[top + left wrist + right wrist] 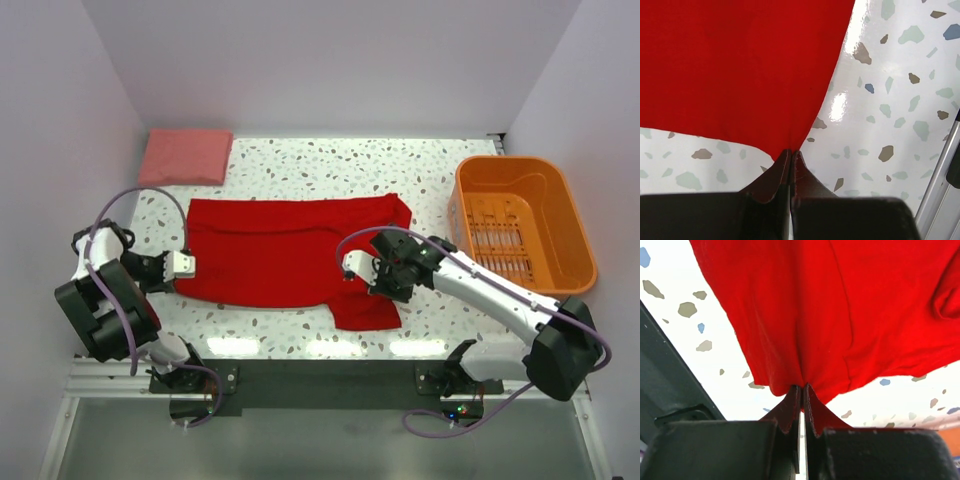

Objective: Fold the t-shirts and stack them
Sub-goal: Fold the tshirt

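Red t-shirt (280,250) is pinched in two places: the left gripper (791,154) is clamped on the corner of its left-hand edge; the right gripper (802,389) is clenched on cloth low at its right end; the shirt lies partly folded across the middle of the speckled table (300,165); the folded salmon-pink t-shirt (186,157) sits at upper left, well apart; the orange basket (575,240) stands at right.

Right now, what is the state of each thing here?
The red t-shirt, partly folded on the table.
The pink t-shirt, folded, far left corner.
The orange basket, upright.
The left gripper, shut on the red t-shirt.
The right gripper, shut on the red t-shirt.
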Tool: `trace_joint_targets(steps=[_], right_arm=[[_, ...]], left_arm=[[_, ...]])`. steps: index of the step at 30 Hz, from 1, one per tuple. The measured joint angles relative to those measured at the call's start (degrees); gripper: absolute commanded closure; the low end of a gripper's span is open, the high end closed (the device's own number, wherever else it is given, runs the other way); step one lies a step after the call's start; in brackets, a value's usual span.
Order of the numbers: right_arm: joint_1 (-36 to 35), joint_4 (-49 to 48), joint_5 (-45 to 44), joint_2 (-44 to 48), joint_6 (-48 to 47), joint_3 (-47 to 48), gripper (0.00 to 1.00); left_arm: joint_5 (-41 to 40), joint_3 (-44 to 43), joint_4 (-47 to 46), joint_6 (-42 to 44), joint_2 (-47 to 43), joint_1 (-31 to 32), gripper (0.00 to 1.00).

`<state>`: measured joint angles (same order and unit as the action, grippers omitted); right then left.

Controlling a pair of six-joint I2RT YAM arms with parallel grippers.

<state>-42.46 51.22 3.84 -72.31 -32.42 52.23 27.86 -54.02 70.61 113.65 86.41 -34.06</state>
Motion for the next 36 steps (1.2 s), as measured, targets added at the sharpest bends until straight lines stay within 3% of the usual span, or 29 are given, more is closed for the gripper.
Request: trace_joint_targets(steps=[5, 13, 24, 36], right_arm=[[4.6, 2.5, 1.9, -2.8, -2.3, 4.7, 1.0], [11.0, 7.1, 4.5, -14.8, -8.9, 17.8, 1.0], [16.6, 14.8, 6.2, -34.2, -17.2, 38.8, 1.0], [21.1, 19.5, 6.3, -46.7, -21.8, 52.3, 1.0]], left_arm=[[3.0, -5.0, 2.5, 0.0, 2.1, 0.0, 1.0], [8.5, -15.0, 2.4, -0.9, 9.5, 1.3, 1.0], [12.4, -25.2, -0.8, -8.4, 19.2, 5.4, 1.0], [12.9, -32.5, -6.0, -15.8, 29.0, 7.5, 1.0]])
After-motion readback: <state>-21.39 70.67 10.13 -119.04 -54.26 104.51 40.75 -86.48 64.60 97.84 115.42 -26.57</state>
